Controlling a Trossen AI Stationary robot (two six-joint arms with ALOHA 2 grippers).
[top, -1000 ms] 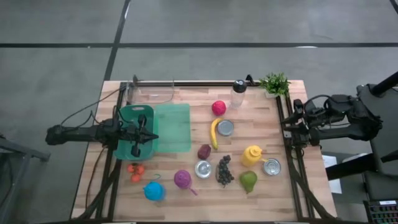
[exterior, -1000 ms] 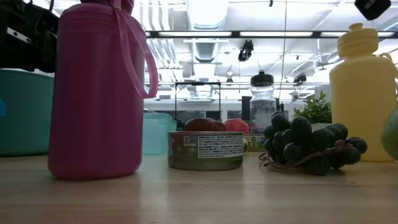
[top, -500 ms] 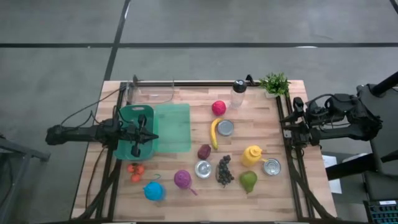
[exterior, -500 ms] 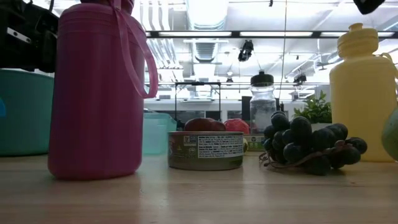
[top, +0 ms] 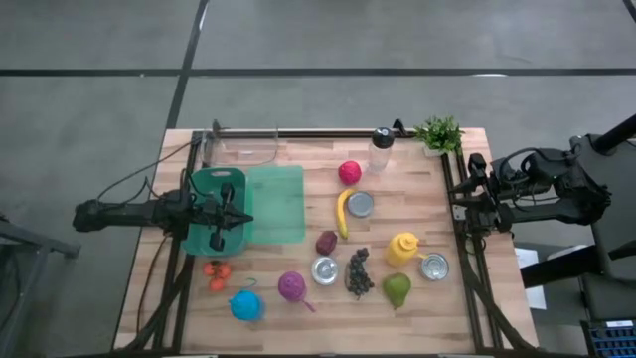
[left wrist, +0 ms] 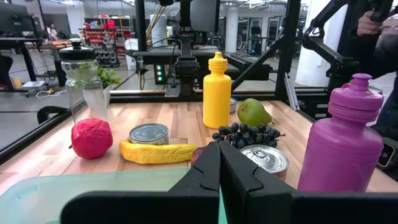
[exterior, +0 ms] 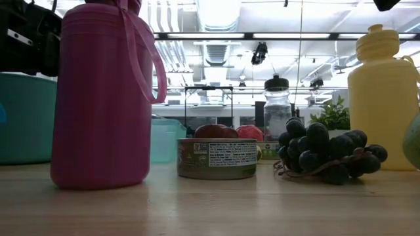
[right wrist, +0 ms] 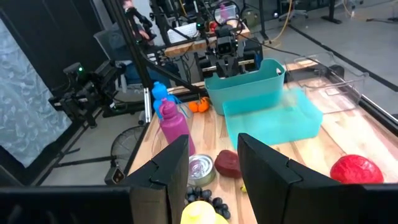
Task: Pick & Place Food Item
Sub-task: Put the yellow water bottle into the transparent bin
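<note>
Banana [top: 343, 213], curved yellow, smooth wooden table [top: 298, 308]

light: bright, even, from ceiling strips [exterior: 216, 36] overhead (room well lit)
shadows: faint
blur: nearest the camera, soft

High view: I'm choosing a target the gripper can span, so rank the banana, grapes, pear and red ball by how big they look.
1. banana, longest
2. grapes
3. pear
4. red ball
The pear and the red ball look close in size; that order is unsure.
</note>
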